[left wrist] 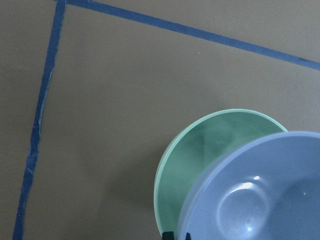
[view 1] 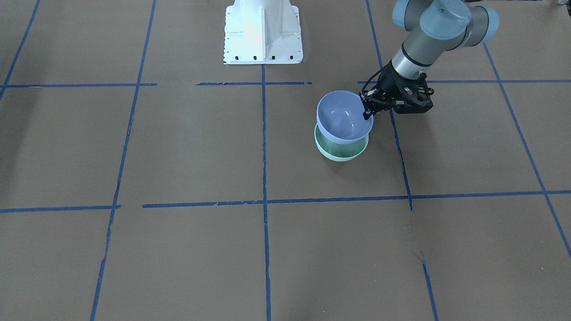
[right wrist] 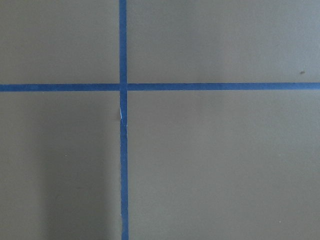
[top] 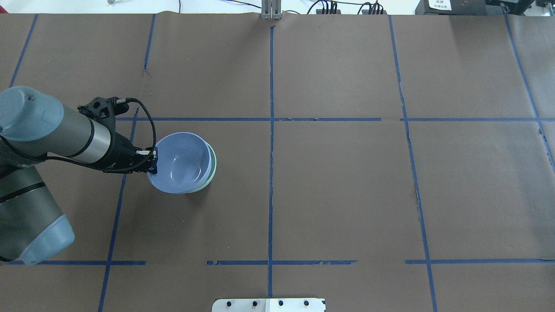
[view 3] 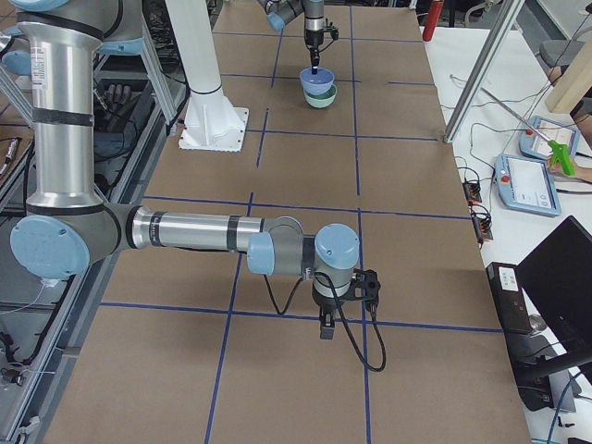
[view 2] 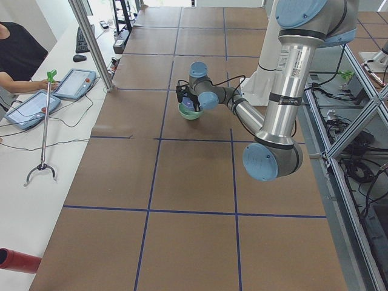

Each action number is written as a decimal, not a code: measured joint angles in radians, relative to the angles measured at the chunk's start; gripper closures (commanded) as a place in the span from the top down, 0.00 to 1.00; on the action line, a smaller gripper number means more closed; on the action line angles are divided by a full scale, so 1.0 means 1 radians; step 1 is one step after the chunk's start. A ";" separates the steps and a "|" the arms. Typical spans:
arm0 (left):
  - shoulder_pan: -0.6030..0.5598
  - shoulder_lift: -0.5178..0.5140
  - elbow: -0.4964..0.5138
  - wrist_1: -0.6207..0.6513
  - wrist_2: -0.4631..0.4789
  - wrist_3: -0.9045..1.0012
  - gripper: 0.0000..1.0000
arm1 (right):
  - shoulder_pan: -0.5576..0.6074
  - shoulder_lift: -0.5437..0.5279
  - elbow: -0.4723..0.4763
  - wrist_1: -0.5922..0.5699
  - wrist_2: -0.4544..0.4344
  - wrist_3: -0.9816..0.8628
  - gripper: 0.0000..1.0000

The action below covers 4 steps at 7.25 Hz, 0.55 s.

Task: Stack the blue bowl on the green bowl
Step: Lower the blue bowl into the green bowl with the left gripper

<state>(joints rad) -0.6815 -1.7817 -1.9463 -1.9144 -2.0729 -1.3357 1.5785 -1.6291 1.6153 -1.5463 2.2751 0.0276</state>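
The table [top: 347, 195] bore the green bowl [view 1: 341, 152] in the robot's left half. The blue bowl [view 1: 343, 117] hung over it, off-centre, seemingly unseated. The left gripper [view 1: 368, 110] pinched the blue rim. Best centre it, lower level, then release. Whether the right gripper [view 3: 324, 326], well apart, was open could not be told

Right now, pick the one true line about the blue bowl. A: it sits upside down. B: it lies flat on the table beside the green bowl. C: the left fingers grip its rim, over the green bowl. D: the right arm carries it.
C: the left fingers pinch the blue bowl at its rim, the green bowl showing beneath it.
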 measured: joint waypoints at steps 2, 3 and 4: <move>0.000 0.000 0.000 0.002 -0.006 0.016 0.00 | 0.000 0.000 0.000 0.000 0.000 0.000 1.00; 0.000 -0.001 0.000 0.003 -0.007 0.026 0.00 | 0.000 0.000 0.000 0.000 0.000 0.000 1.00; -0.001 -0.002 0.002 0.005 -0.007 0.031 0.00 | 0.000 0.000 0.000 0.000 0.000 0.000 1.00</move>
<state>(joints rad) -0.6825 -1.7834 -1.9440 -1.9094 -2.0799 -1.3045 1.5785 -1.6291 1.6153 -1.5462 2.2749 0.0276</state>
